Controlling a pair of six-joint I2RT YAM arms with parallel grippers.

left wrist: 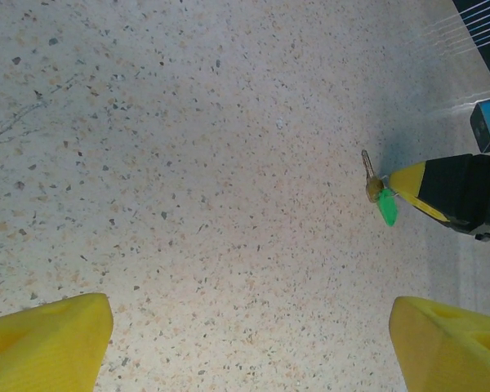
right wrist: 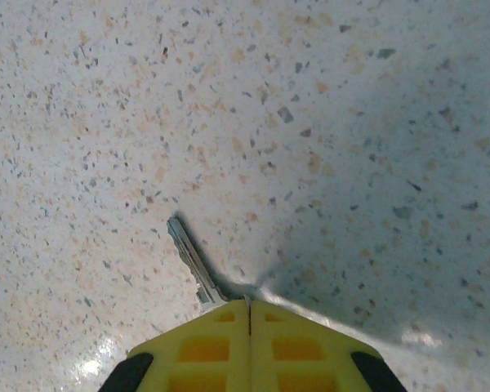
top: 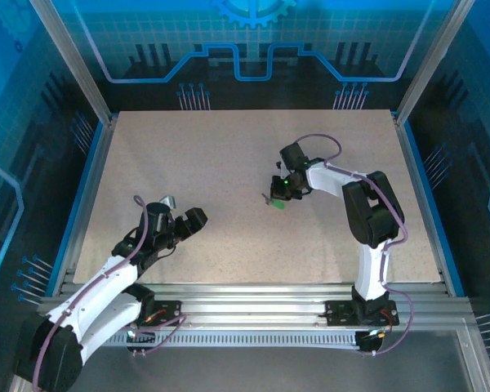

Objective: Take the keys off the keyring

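Head of the key (right wrist: 192, 261) is buried behind the pressed-together tips of the right end effector (right wrist: 249, 306), just the blade pokes out. Keyring itself? Can't tell. From overhead the green tag (top: 276, 203) is a tiny speck. The left end effector (left wrist: 249, 327) has its fingers (left wrist: 49, 347) chopped off by the bottom edge.

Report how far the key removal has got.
Done: nothing visibly freed; the key and green tag sit bunched together. In hand: the right gripper is shut beside the key's head, blade sticking out. The left gripper hangs open, apart. Left: separating them.
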